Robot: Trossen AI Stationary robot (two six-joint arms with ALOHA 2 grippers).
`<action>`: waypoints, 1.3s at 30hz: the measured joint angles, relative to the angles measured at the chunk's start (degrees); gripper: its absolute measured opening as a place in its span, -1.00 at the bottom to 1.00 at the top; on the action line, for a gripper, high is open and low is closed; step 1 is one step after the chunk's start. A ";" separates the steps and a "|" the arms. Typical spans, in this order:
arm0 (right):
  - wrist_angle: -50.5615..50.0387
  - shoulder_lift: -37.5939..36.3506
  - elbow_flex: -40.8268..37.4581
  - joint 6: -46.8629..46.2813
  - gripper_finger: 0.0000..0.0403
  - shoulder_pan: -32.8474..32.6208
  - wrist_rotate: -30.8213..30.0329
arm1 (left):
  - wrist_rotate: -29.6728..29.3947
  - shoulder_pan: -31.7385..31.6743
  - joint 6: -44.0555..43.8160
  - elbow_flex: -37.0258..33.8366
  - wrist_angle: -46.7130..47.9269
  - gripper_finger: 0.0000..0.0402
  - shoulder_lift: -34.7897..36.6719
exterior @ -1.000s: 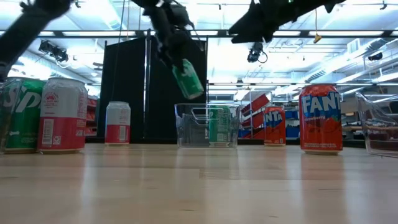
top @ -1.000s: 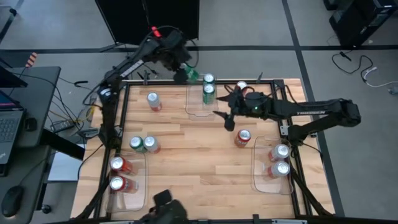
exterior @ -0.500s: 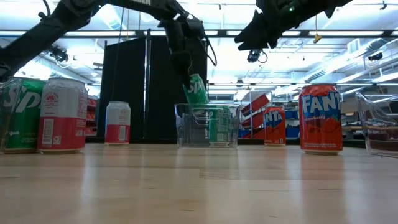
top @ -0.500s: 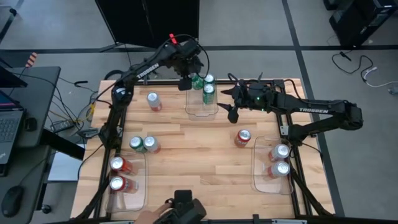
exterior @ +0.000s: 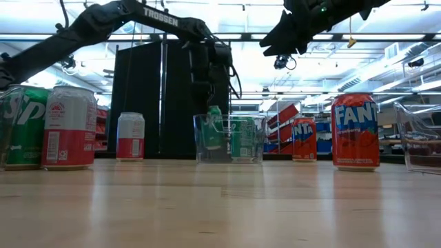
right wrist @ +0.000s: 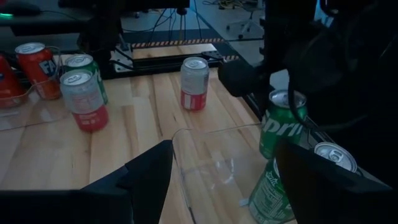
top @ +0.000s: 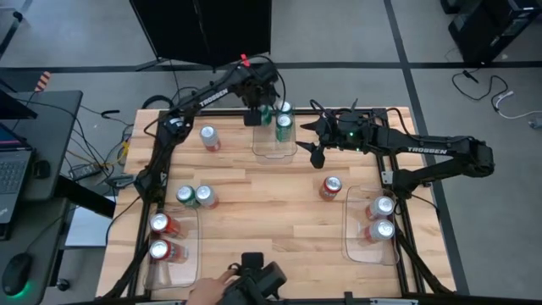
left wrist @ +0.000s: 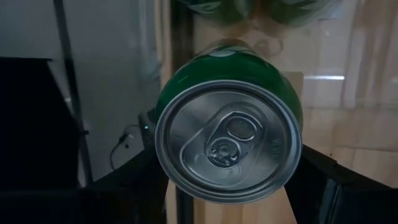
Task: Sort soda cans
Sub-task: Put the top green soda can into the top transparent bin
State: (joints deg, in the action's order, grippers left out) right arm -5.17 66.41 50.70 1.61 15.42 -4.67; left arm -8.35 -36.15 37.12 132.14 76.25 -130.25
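Bright overhead lighting, dim wrist views

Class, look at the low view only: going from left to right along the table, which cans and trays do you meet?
Green can → silver-white can with red band → smaller, farther silver-white can → clear tray holding green cans → far red can → near red can → another clear tray.

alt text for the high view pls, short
Left gripper lowers a green can into the clear tray at the table's far edge, beside two green cans already there. Right gripper hovers open nearby; other cans stand scattered or in side trays.
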 joint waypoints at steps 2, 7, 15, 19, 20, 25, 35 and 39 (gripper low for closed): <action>0.02 0.00 0.01 -0.02 0.34 0.00 0.02 | 0.60 -0.01 0.18 0.00 0.17 0.26 -0.86; 0.00 0.00 0.00 -0.02 0.34 0.00 0.00 | 1.51 0.13 0.19 -0.04 -0.73 0.26 -2.21; 0.09 0.02 0.01 -0.02 0.34 0.00 0.00 | 1.59 0.29 0.18 -0.04 -2.87 0.26 -3.02; 0.06 0.02 0.00 0.00 0.34 0.00 0.00 | 2.10 0.36 0.14 -0.04 -2.82 0.28 -3.33; 0.06 0.02 0.00 0.00 0.34 0.00 0.00 | 2.23 0.38 0.13 -0.04 -2.89 0.33 -3.31; 0.06 0.02 0.02 0.00 0.34 0.00 0.00 | 3.11 0.66 -0.03 -0.04 -3.15 0.65 -3.29; 0.01 0.02 0.00 0.02 0.34 0.00 0.00 | 1.02 1.03 0.22 0.02 -3.61 0.72 -3.09; -0.05 0.02 0.00 0.37 0.34 0.00 -0.02 | -3.90 0.99 0.39 0.02 -3.08 0.64 -2.74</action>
State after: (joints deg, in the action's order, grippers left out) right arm -5.21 66.43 50.70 1.98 15.42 -4.68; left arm -12.25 -35.16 37.51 132.16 73.17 -132.99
